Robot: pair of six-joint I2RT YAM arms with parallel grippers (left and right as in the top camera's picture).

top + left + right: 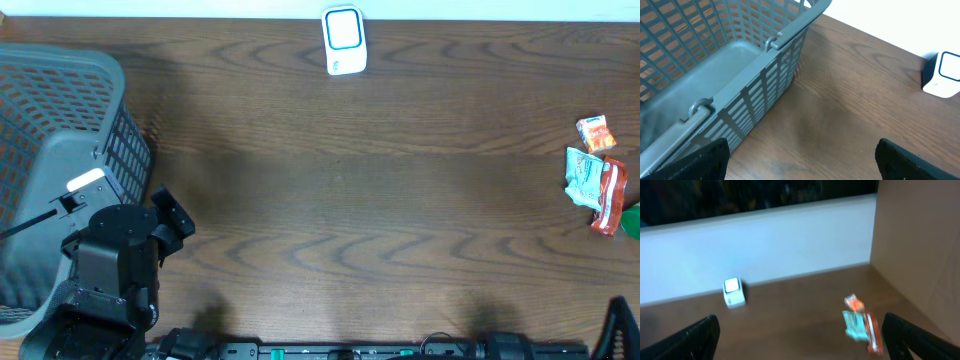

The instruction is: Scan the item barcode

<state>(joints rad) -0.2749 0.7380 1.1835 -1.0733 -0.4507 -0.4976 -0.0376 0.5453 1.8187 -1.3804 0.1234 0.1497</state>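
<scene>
**Jaws.** Left gripper (pixel 801 150): released, fingers spread wide – nothing between them, only the basket's wall and bare tabletop below. Right gripper (pixel 801 325): likewise released and empty; its wrist view is blurred, but both fingers show at the lower corners w/ a clear gap.

**Near left gripper.** Grey slatted plastic basket (pixel 118 150) sits at the table's left end, just beside the left arm. Left wrist view shows its long side wall and two wire handle hooks on the rim. No goods can be made out inside.

**Scanner.** White box-shaped barcode scanner with a blue-framed window (pixel 344 41) stands at the far edge, approx. mid-table, well apart from both grippers.

**Items.** All lie at the right end of the dark wood-grain table (pixel 350 200), apart from either gripper:
- small orange packet (pixel 595 132), farthest back;
- pale teal crinkled packet (pixel 582 177), just in front of it;
- long red wrapper (pixel 609 198), touching the teal packet's right side;
- green object (pixel 632 220), cut off by the frame edge – type cannot be told.

No barcode is legible in any view.
</scene>
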